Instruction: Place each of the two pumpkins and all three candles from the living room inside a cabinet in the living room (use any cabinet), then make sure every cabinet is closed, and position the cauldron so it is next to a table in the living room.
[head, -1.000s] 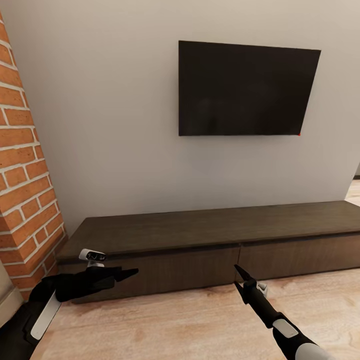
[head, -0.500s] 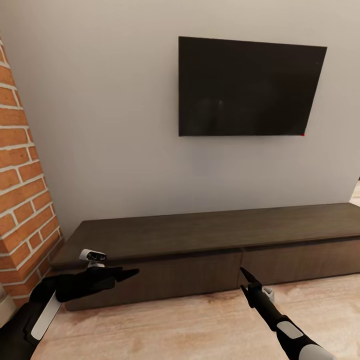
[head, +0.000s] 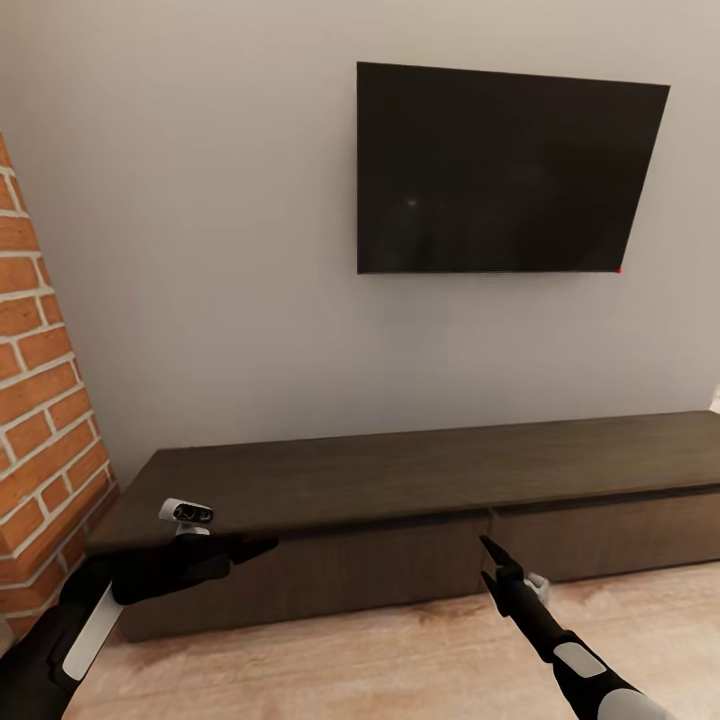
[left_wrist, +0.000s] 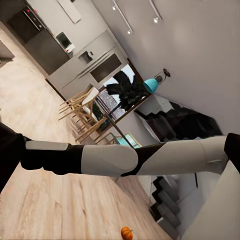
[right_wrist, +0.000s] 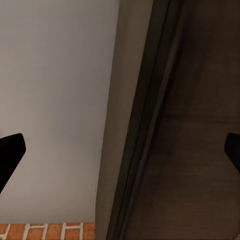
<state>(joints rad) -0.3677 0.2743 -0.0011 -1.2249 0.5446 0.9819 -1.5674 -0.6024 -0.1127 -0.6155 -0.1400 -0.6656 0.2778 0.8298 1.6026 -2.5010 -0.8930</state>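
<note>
The cabinet (head: 400, 470) is a long, low dark-brown unit against the grey wall, and both its drawer fronts sit flush. My left gripper (head: 262, 546) hovers open in front of its left end. My right gripper (head: 488, 547) is open and empty, just before the seam between the two drawers. In the right wrist view its black fingertips (right_wrist: 10, 152) stand wide apart, framing the cabinet's (right_wrist: 190, 125) top edge. The left wrist view looks across the room, past my right arm (left_wrist: 110, 159), to one small orange pumpkin (left_wrist: 126, 233) on the wooden floor. Candles and cauldron are out of view.
A black television (head: 500, 170) hangs on the wall above the cabinet. A brick wall (head: 40, 440) closes off the left side. Pale wooden floor (head: 400, 660) runs in front. To my right stand wooden chairs (left_wrist: 82, 112), a kitchen and dark stairs (left_wrist: 175, 125).
The whole head view has shifted: the brick wall slid left and the cabinet sits slightly lower, so the camera moved. Both arms keep almost the same pose; the cabinet stays shut.
</note>
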